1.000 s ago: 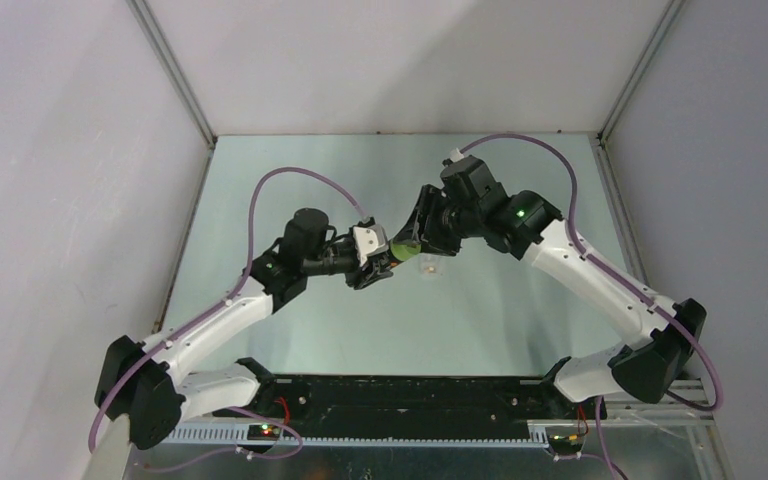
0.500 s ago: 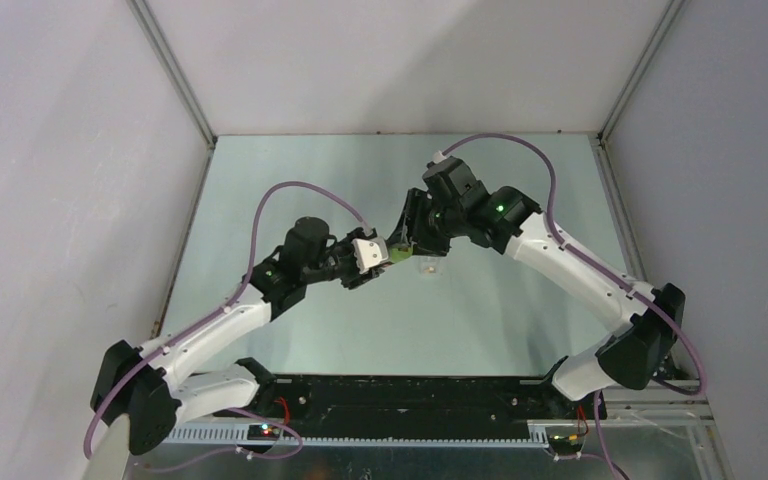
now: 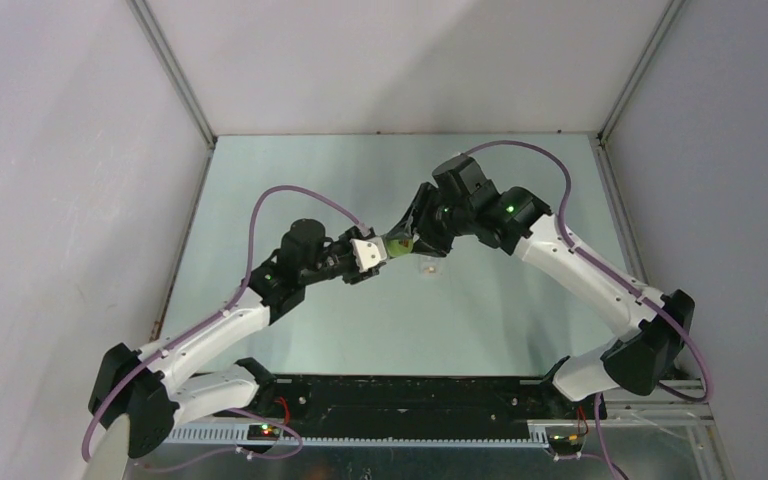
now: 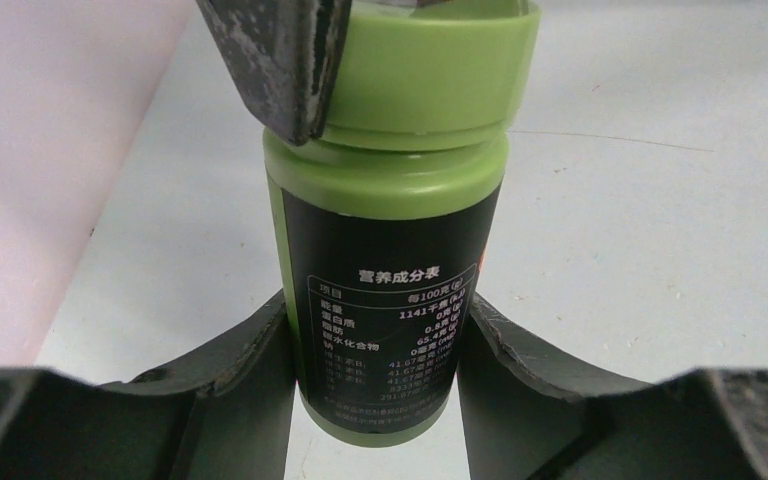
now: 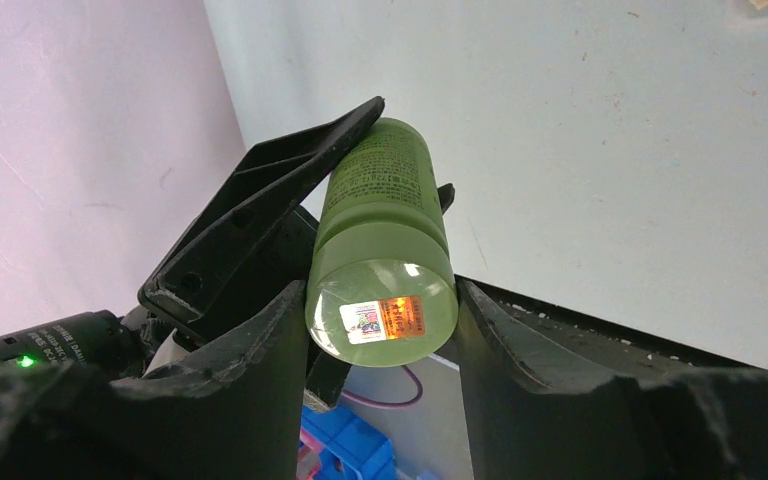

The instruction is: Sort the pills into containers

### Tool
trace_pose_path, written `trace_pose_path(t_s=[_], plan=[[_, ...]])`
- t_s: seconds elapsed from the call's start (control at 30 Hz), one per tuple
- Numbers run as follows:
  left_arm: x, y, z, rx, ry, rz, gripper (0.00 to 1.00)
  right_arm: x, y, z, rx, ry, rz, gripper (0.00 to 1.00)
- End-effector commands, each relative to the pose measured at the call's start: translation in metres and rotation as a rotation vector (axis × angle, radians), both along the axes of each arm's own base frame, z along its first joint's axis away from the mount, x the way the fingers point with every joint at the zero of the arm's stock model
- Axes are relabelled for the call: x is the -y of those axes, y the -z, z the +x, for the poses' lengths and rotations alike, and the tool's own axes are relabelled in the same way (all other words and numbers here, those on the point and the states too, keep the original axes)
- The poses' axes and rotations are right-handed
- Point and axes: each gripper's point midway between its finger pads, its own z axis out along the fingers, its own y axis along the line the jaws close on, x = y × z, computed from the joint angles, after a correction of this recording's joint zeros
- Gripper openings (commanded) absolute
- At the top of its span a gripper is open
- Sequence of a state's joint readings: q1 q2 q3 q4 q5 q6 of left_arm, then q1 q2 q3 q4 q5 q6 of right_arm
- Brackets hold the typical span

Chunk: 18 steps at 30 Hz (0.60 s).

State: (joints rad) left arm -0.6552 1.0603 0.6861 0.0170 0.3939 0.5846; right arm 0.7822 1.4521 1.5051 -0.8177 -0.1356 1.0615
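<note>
The green bottle [image 3: 398, 243] is held in the air between both grippers. My left gripper [image 3: 370, 252] is shut on its black-labelled body [image 4: 385, 260]. My right gripper [image 3: 415, 235] is shut on its green cap [image 5: 380, 300], which carries a small orange sticker. One right finger [image 4: 270, 60] presses the cap's side in the left wrist view. The left gripper's fingers [image 5: 260, 200] clamp the body in the right wrist view. The small clear container [image 3: 430, 266] sits on the table just right of the bottle, with an orange pill speck inside. Other pills are not visible.
The pale green table [image 3: 520, 190] is enclosed by grey walls on the left, back and right. Both arms meet near the table's centre. A blue object [image 5: 360, 440] shows below the right gripper, beyond the table's near edge.
Both grippers keep their hold on the bottle. The right arm swung slightly left, then back right. The bottle and left gripper have shifted a little up the table.
</note>
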Motion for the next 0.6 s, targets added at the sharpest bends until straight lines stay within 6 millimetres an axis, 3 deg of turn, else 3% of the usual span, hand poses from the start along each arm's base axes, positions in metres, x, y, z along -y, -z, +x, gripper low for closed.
trace_pose_path(t_s=[0.0, 0.23, 0.43, 0.57], plan=[[0.015, -0.063, 0.008, 0.198, 0.03, -0.139, 0.0, -0.005, -0.008, -0.012, -0.019, -0.011, 0.014, 0.49], [0.013, -0.053, 0.012, 0.241, 0.017, -0.047, 0.0, -0.001, 0.002, -0.008, 0.015, -0.021, -0.103, 0.5], [0.015, -0.058, 0.014, 0.24, 0.004, -0.079, 0.0, 0.0, 0.009, -0.005, 0.001, 0.015, -0.117, 0.58], [0.016, -0.054, 0.013, 0.215, 0.008, -0.081, 0.0, 0.001, 0.004, -0.004, 0.014, 0.022, -0.103, 0.66]])
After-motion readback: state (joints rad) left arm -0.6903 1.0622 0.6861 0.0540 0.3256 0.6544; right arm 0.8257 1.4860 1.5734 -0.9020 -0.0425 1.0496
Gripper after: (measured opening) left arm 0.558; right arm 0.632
